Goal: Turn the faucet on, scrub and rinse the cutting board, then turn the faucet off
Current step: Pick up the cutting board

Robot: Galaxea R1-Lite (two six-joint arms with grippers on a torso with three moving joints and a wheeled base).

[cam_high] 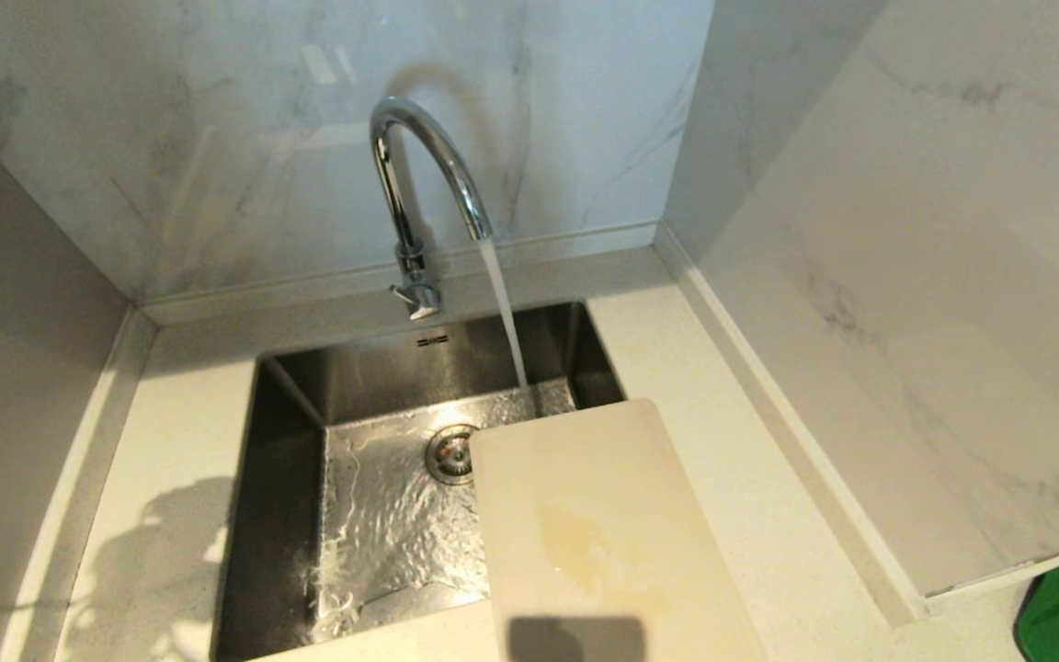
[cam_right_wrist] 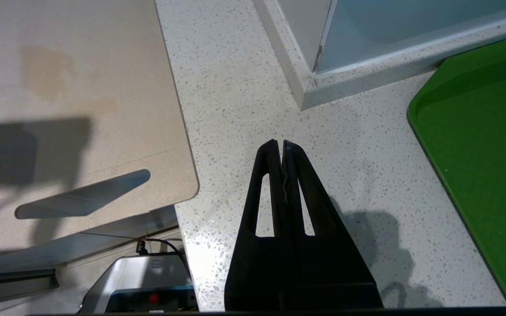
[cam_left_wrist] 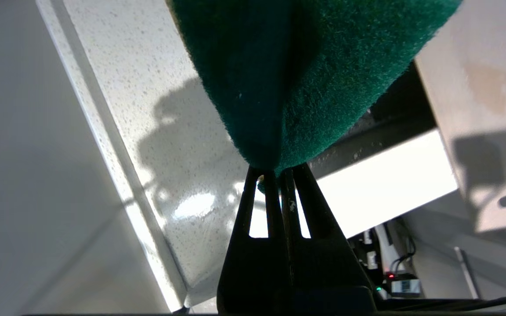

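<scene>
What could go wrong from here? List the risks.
1. The board lies across the sink's corner, partly overhanging; scrubbing pressure there may tip or slide it.
2. The water lands beside the board's far edge, so it may splash onto the counter.
3. The left gripper pinches only an edge of the sponge, which could slip out during scrubbing.

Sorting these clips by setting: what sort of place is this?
Most likely a kitchen: a steel sink set into a speckled countertop, a running chrome faucet, and a stained cutting board lying partly over the basin.
</scene>
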